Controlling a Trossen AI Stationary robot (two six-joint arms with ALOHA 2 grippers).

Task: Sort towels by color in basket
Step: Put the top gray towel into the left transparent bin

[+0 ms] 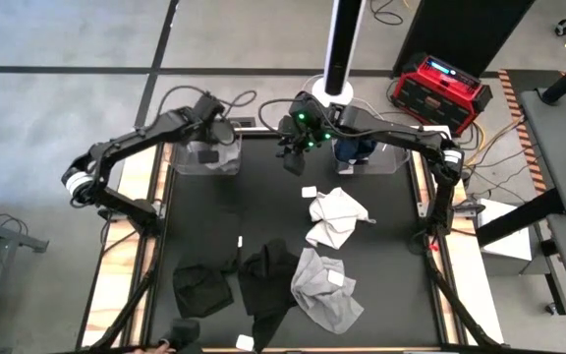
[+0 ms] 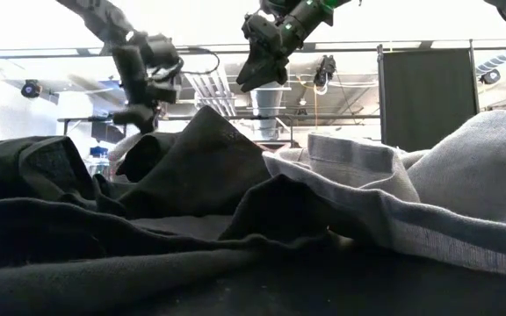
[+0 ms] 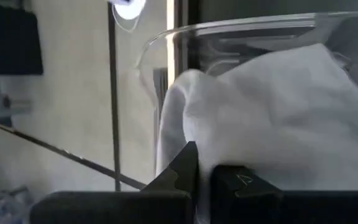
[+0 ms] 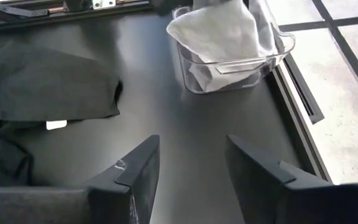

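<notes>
Most of the towels lie loose on the black worktop (image 1: 204,226), so the sorting looks only partly done. In the high view a white towel (image 1: 334,208) sits crumpled just right of the frame's centre, with a light grey towel (image 1: 322,285) below it toward the lower middle. Two black towels (image 1: 268,280) lie to the left of the grey one, in the lower left part of the worktop, and are hard to separate from the dark surface. A few small white tags lie loose nearby.

Two clear bins stand along the upper edge of the worktop. The left bin (image 1: 207,155), at upper left, already holds pale cloth; in the right wrist view this same bin (image 4: 229,68) is filled with a white towel (image 4: 219,34) that bulges above its rim. The right bin (image 1: 362,155), at upper centre-right, holds a dark blue towel (image 1: 352,147).

The left hand (image 1: 214,126) is over the left bin, and the left wrist view shows its fingers pinched tightly together right against the white cloth (image 3: 278,112) inside the bin's clear wall; whether it grips the cloth cannot be told.

The right hand (image 1: 298,138) hangs between the two bins at upper centre, fingers about half apart and holding nothing, as the right wrist view (image 4: 188,165) shows bare worktop between them.

By this judgement, one white and one blue towel are placed; at least four remain.
</notes>
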